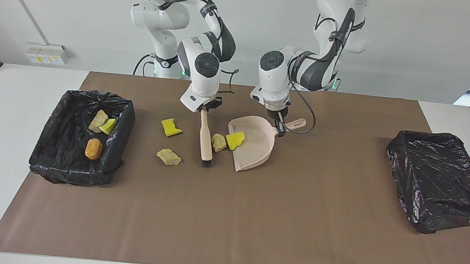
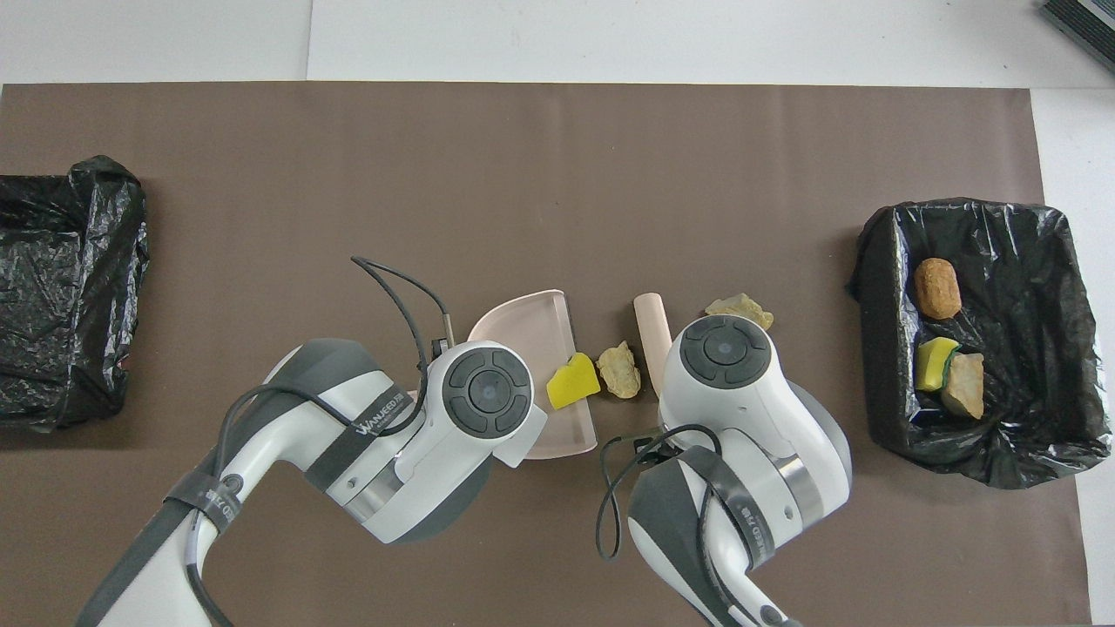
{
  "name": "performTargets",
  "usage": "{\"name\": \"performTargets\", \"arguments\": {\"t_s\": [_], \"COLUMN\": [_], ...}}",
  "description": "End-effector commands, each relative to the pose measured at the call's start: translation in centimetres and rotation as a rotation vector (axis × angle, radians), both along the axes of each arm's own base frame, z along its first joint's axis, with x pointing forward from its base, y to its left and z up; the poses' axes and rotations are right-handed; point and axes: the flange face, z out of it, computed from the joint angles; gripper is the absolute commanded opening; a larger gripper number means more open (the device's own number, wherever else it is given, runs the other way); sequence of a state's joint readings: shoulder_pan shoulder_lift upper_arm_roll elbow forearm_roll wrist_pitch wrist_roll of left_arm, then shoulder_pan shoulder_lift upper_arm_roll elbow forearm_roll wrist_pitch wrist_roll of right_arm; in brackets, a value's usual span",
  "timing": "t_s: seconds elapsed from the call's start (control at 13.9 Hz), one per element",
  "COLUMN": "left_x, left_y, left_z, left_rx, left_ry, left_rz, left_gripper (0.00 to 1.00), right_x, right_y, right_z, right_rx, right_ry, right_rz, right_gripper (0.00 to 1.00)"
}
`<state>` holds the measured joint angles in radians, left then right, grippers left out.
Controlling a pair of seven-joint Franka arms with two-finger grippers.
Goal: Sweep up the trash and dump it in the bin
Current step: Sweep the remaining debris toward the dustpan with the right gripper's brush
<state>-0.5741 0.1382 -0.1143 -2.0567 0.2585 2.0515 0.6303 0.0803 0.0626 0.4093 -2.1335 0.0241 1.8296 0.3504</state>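
My right gripper (image 1: 205, 109) clamped the brush (image 1: 206, 138); my left gripper (image 1: 280, 127) gripped the dustpan (image 1: 254, 150), a yellow scrap (image 1: 235, 140) at its lip.

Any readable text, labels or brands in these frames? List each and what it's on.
"WANJEED 718", roughly; last characters unsure: on the grey band of the left arm, overhead view.
Same kind of band print on the right arm: too blurred to read.
Yellow stickers on the wall socket box: too small to read.
Nothing readable on the dustpan, brush, bins or trash.
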Motion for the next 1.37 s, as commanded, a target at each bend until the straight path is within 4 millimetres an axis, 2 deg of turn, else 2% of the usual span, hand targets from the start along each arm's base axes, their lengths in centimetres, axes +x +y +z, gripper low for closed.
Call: {"name": "performTargets", "arguments": {"t_s": [0.0, 0.07, 0.14, 0.22, 0.29, 0.43, 0.65, 0.79, 1.15, 1.3], "left_x": [-0.6, -0.6, -0.6, -0.6, -0.6, -0.6, -0.6, -0.6, -0.7, -0.7], "left_y": [1.1, 1.1, 1.1, 1.1, 1.2, 1.2, 1.1, 1.1, 1.1, 1.1], "left_z": [0.0, 0.0, 0.0, 0.0, 0.0, 0.0, 0.0, 0.0, 0.0, 0.0], "left_rx": [0.001, 0.001, 0.001, 0.003, 0.006, 0.004, 0.004, 0.004, 0.007, 0.008], "left_ry": [-0.025, -0.025, -0.025, -0.023, -0.021, -0.022, -0.022, -0.023, -0.021, -0.020], "left_rz": [-0.015, -0.015, -0.014, -0.012, -0.011, -0.012, -0.013, -0.010, -0.006, -0.007], "left_gripper": [0.00, 0.00, 0.00, 0.00, 0.00, 0.00, 0.00, 0.00, 0.00, 0.00], "right_x": [1.0, 0.2, -0.6, -1.1, -0.8, 0.9, 4.6, 5.5, 3.6, 2.0], "right_y": [-3.1, -3.9, -5.1, -7.2, -8.6, -11.3, -13.1, -12.3, -9.0, -4.8], "right_z": [5.5, 6.2, 5.9, 5.0, 4.8, 4.2, 1.6, -0.3, -1.7, -1.5], "right_rx": [-0.086, -0.139, -0.188, -0.243, -0.269, -0.288, -0.313, -0.283, 0.065, 0.181], "right_ry": [0.000, 0.009, -0.003, -0.021, -0.061, -0.092, -0.130, -0.112, -0.008, 0.023], "right_rz": [-0.009, -0.013, -0.040, -0.043, -0.025, 0.036, 0.108, 0.133, 0.128, 0.103], "right_gripper": [0.00, 0.00, 0.00, 0.00, 0.00, 0.00, 0.00, 0.00, 0.00, 0.00]}}
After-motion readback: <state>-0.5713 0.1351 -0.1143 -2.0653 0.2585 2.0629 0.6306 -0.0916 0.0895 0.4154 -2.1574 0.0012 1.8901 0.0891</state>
